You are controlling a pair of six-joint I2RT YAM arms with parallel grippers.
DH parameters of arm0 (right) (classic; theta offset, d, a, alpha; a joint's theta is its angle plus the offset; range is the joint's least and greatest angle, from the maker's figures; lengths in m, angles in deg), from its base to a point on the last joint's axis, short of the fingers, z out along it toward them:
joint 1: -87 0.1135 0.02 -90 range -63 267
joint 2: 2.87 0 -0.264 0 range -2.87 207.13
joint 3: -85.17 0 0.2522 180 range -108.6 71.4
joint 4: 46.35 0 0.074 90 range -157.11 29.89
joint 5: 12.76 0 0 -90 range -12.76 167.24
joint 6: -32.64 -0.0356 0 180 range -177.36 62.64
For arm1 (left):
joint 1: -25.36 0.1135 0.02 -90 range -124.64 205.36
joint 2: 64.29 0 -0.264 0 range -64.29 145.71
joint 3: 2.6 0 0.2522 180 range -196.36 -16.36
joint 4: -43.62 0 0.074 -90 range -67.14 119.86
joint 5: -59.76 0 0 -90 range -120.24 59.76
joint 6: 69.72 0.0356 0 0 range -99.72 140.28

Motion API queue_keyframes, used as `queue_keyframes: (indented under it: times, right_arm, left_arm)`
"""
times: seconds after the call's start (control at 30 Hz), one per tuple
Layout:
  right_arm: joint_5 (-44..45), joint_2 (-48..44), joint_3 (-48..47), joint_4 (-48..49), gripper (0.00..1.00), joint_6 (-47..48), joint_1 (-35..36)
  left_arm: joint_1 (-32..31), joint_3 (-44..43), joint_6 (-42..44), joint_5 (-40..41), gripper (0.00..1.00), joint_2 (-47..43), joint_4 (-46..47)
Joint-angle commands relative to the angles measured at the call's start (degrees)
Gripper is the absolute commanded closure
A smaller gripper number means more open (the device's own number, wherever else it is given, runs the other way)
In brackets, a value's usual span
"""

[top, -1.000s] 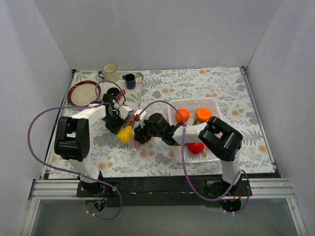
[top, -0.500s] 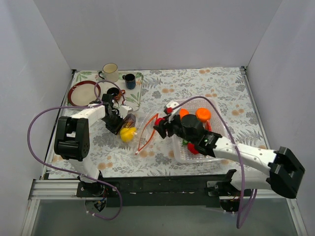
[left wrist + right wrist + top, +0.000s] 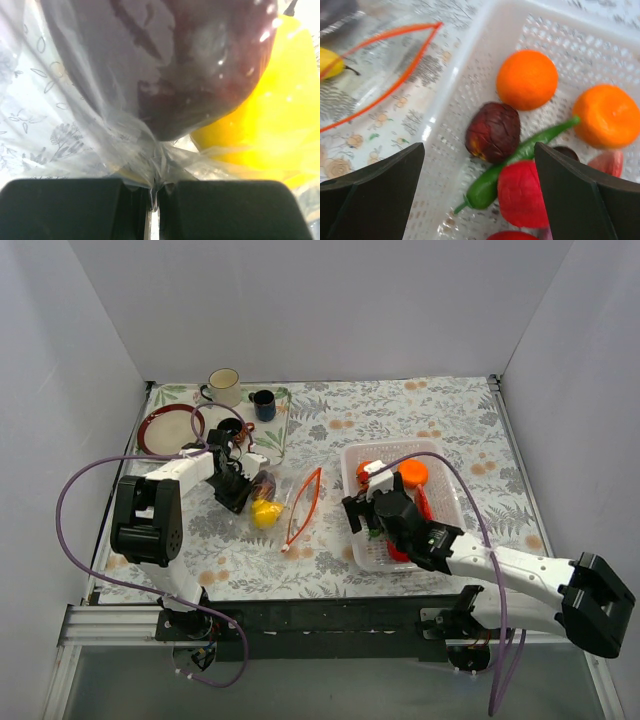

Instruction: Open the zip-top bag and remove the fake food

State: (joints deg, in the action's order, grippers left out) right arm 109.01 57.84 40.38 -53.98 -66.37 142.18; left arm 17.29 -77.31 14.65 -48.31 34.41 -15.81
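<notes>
The clear zip-top bag (image 3: 284, 502) lies left of centre, its orange-red zip strip (image 3: 305, 502) spread open towards the basket. Inside it are a yellow piece (image 3: 265, 513) and a dark maroon piece (image 3: 264, 483). My left gripper (image 3: 240, 496) is shut on the bag's closed end; the left wrist view shows crumpled plastic (image 3: 150, 165) pinched between its fingers, the maroon piece (image 3: 170, 60) and the yellow piece (image 3: 265, 115) just beyond. My right gripper (image 3: 360, 512) is open and empty above the white basket (image 3: 347, 456). In the right wrist view (image 3: 479, 150) it hangs over two orange balls (image 3: 527, 79), a dark red fruit (image 3: 493, 131), a green chilli (image 3: 495, 180) and red pieces (image 3: 522, 195).
A red-rimmed plate (image 3: 168, 430), a cream mug (image 3: 224, 386), a dark blue mug (image 3: 264, 404) and a black mug (image 3: 230, 427) stand at the back left. White walls close in the flowered cloth on three sides. The left arm's purple cable (image 3: 75, 500) loops out to the left.
My right gripper has left the bag's mouth, swung right to above the basket and now stands open. The bag's mouth lies open on the cloth. The left gripper has not moved.
</notes>
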Motion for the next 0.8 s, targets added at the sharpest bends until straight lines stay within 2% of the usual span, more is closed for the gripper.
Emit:
queue_keyframes:
  times: [0.0, 0.23, 0.4, 0.57, 0.63, 0.67, 0.77]
  right_arm:
    - [-2.82, 5.54, -4.92, 9.58, 0.01, 8.39, 4.85]
    - [-10.76, 21.19, -10.18, 22.07, 0.02, 14.64, 7.49]
    - [-13.56, 33.66, -17.04, 23.22, 0.02, 17.27, 7.31]
    - [-17.7, 39.92, -21.7, 23.93, 0.01, 17.11, 6.26]
    - [-19.55, 41.42, -23.02, 23.93, 0.02, 16.84, 6.08]
    - [-20.25, 41.86, -23.2, 24.19, 0.02, 16.4, 5.91]
    - [-22.8, 42.47, -23.29, 24.54, 0.01, 15.44, 5.73]
  left_arm:
    - [-0.01, -2.42, -0.87, -1.71, 1.0, 0.09, -0.65]
    - [-0.01, -1.81, -0.7, -0.39, 1.0, 0.45, 0.05]
    - [-0.01, -1.19, -0.08, 0.48, 1.0, 0.01, 0.49]
    - [-0.01, -2.15, -0.17, 0.57, 1.0, -0.43, -0.29]
    - [-0.01, -4.61, -0.09, -0.3, 1.0, -0.26, -3.71]
    - [-0.01, -6.01, -0.17, -1.09, 0.97, 0.0, -5.38]
    - [0.08, -9.71, -0.35, -3.11, 0.68, -0.87, -9.34]
